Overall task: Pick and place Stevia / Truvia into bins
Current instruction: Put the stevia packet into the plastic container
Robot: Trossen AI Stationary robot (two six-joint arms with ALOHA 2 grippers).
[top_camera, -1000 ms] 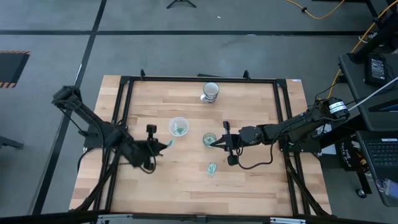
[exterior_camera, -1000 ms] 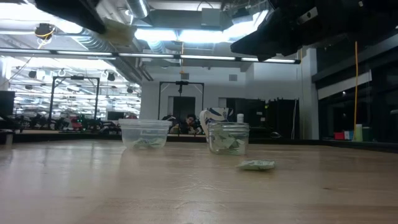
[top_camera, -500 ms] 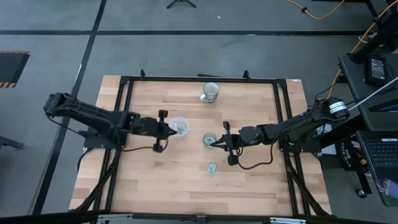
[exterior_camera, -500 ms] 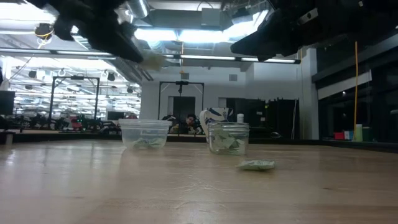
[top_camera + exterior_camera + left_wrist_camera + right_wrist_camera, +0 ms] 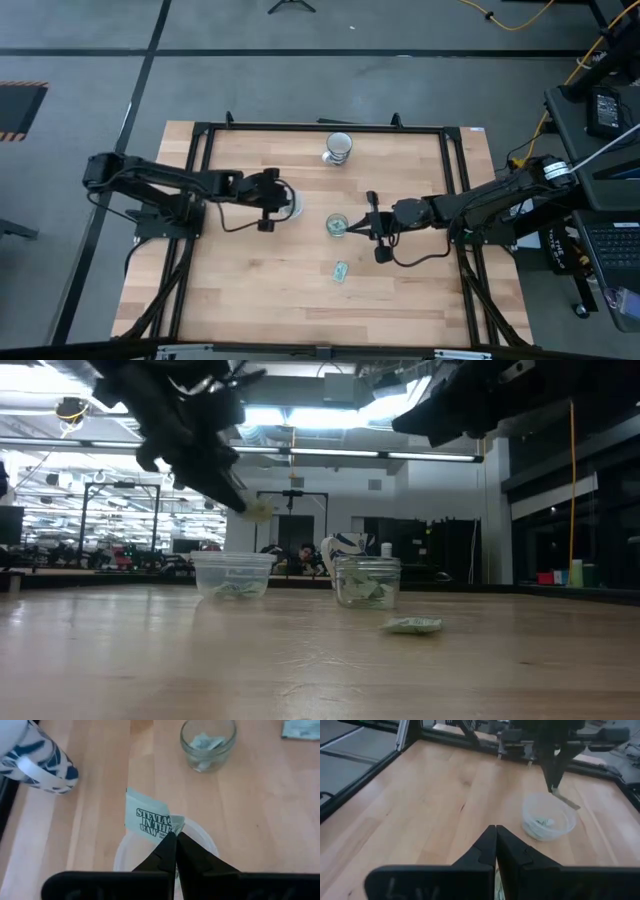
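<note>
My left gripper (image 5: 175,834) is shut on a green-and-white Stevia packet (image 5: 148,821) and hangs over the wide translucent cup (image 5: 292,204), above its rim (image 5: 209,843). In the low view the packet (image 5: 259,511) hangs above that cup (image 5: 233,574). The narrow clear glass (image 5: 337,225) holds packets, as does the wide cup. One more packet (image 5: 341,271) lies flat on the table. My right gripper (image 5: 352,229) is shut with nothing between its fingers (image 5: 495,830), just right of the glass. My left gripper pinches the packet by one corner (image 5: 176,824) between its two fingertips, coming from above and slanting down. The packet is lifted clear and sticks out beyond the fingertips, its printed face in the wrist view.
A white ribbed cup (image 5: 339,147) stands near the table's far edge; it shows as a blue-patterned mug (image 5: 35,755) in the left wrist view. A black frame (image 5: 200,130) runs around the tabletop. Bare wood lies along the near edge.
My left gripper has carried the packet from the table's left-near area toward the wide cup and down, until it hangs over the cup's mouth. My right gripper has drawn back slightly toward the table's right, away from the glass.
</note>
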